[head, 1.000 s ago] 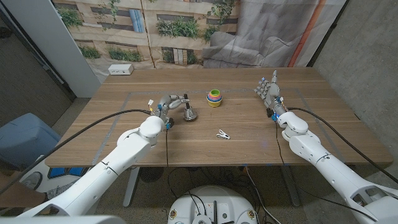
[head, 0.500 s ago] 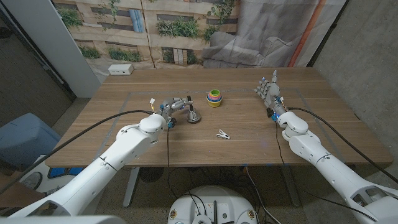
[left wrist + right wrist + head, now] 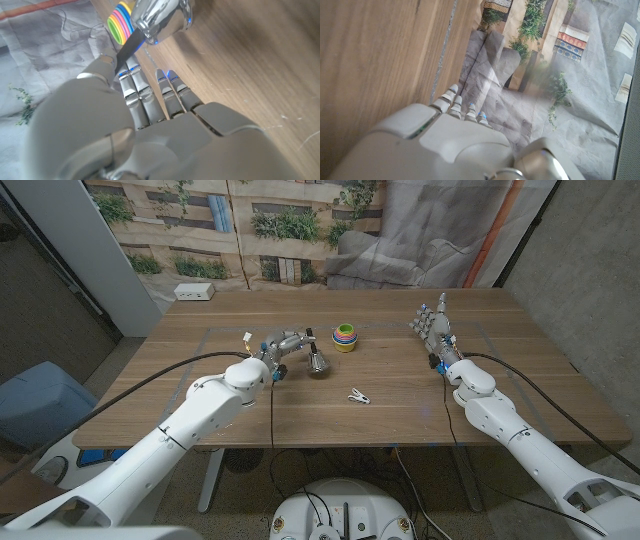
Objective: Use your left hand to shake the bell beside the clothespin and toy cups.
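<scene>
**Bell up in our left hand, handle running back into the fingers**

Our left hand (image 3: 279, 348) pinched the bell (image 3: 317, 361) by its dark handle, fingers (image 3: 135, 87) closed around it. The bell hung just off the tabletop (image 3: 200, 395), tilted, its long axis running from the fingers out to the silver mouth, which pointed down, with the toy cups (image 3: 344, 337) close by. The clothespin (image 3: 358, 395) lay nearer us, a little right. We judged the shake should swing across that axis. Well apart, our right hand (image 3: 432, 325) stood upright, fingers spread, holding nothing.
</scene>
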